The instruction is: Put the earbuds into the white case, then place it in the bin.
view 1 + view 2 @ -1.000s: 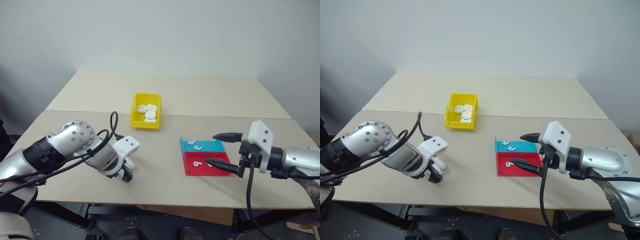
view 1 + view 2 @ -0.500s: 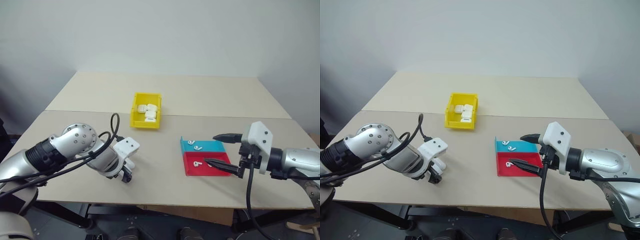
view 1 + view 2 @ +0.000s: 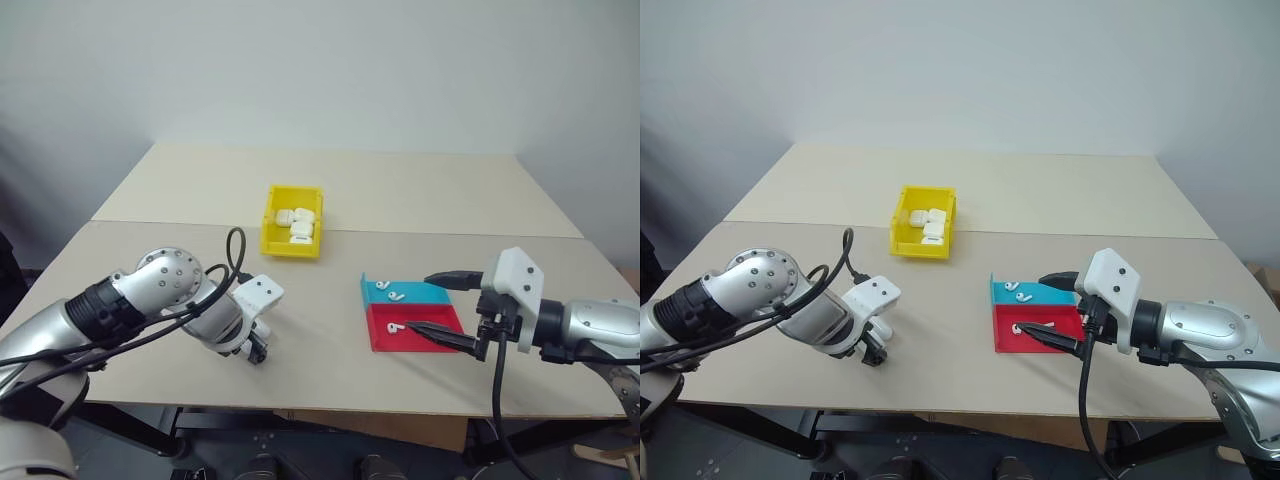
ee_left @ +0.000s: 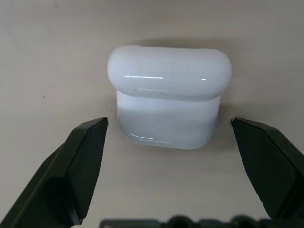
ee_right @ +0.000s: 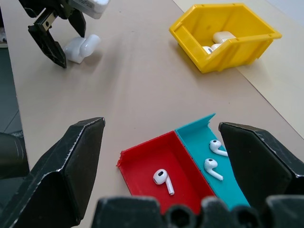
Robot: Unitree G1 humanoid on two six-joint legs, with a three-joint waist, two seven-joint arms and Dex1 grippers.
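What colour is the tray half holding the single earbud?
Red; the flat two-colour plastic tray has one tiny white earbud there. Clearest in the right wrist view.

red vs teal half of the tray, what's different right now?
The red half holds one earbud; the teal half holds two earbuds. The red half lies on the side nearer the robot; the teal half lies beyond it, toward the yellow bin. The right gripper, open, has one finger over the red half and the other over the teal half. Both are shallow compartments of one tray.

Left pincer [image 4: 168,166] and right pincer [image 5: 161,166] agape
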